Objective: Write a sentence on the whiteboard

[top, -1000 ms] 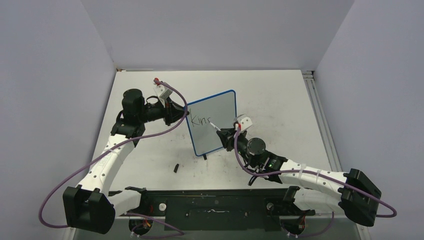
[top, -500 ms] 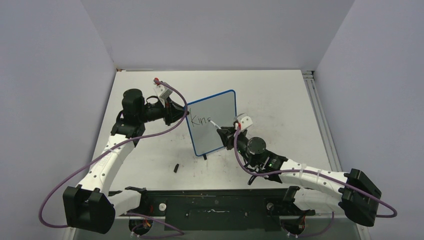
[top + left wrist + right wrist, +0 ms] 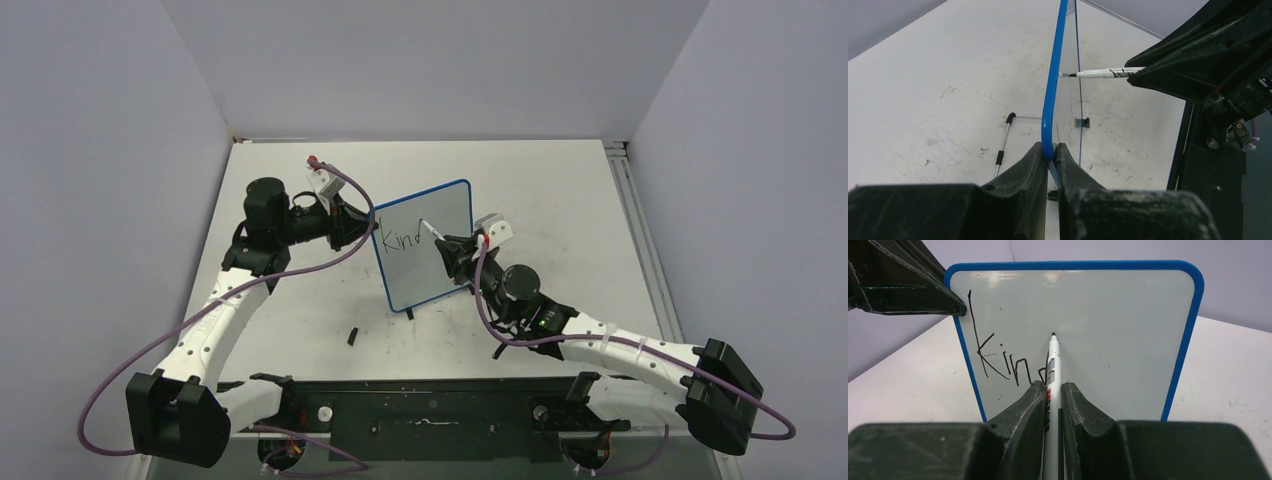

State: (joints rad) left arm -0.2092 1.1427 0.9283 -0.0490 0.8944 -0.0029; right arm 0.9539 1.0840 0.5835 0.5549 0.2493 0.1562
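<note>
The whiteboard [image 3: 415, 275], white with a blue frame, stands upright mid-table. My left gripper [image 3: 365, 225] is shut on its left edge; the left wrist view shows the blue frame [image 3: 1054, 75] pinched between the fingers [image 3: 1049, 146]. The sentence [image 3: 403, 241] reads "Kind" in black [image 3: 998, 360]. My right gripper [image 3: 450, 250] is shut on a white marker [image 3: 1053, 360], whose tip touches the board [image 3: 1118, 340] just above and right of the "d". The marker [image 3: 1103, 73] meets the board's face side-on in the left wrist view.
A small black cap [image 3: 353, 335] lies on the table in front of the board. Two black feet show under the board, and a thin metal stand rod [image 3: 1004, 142] lies behind it. A rail [image 3: 640, 230] runs along the table's right edge.
The right gripper has moved up and away along the board with the marker. The lettering has grown from "Kin" plus a partial stroke to "Kind". The left arm has held still.
</note>
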